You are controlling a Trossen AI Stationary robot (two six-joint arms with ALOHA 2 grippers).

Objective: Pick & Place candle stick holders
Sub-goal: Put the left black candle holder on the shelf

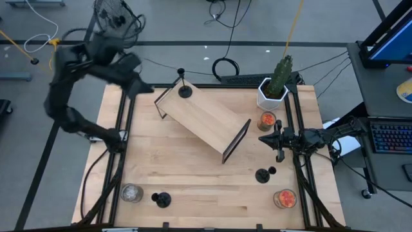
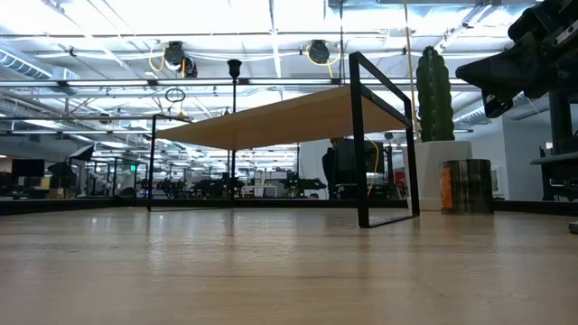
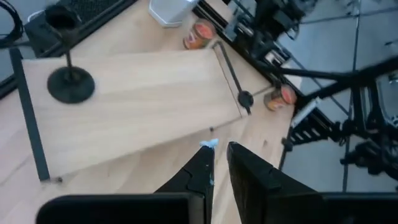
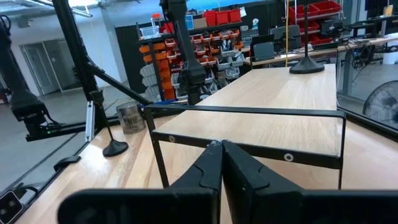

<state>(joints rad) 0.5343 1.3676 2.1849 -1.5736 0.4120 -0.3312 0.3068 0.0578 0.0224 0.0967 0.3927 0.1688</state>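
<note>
One black candle stick holder (image 1: 185, 90) stands upright by its disc base (image 3: 70, 84) on the far left end of a wooden shelf board (image 1: 203, 119). The board rests on black frame legs and lies slantwise across the table's middle. A second holder (image 1: 161, 198) stands on the table near the front left. A third (image 1: 264, 174) stands at the right, near the front. My left gripper (image 3: 219, 148) hangs above the table's far left, beside the shelf, its fingers a little apart and empty. My right gripper (image 4: 222, 144) waits shut at the table's right side, pointing level at the shelf's end frame.
A cactus in a white pot (image 1: 275, 84) stands at the far right, with an orange-filled jar (image 1: 267, 120) in front of it. Another such jar (image 1: 284, 198) is at the front right and a clear glass jar (image 1: 131, 192) at the front left. Black rails run along both table sides.
</note>
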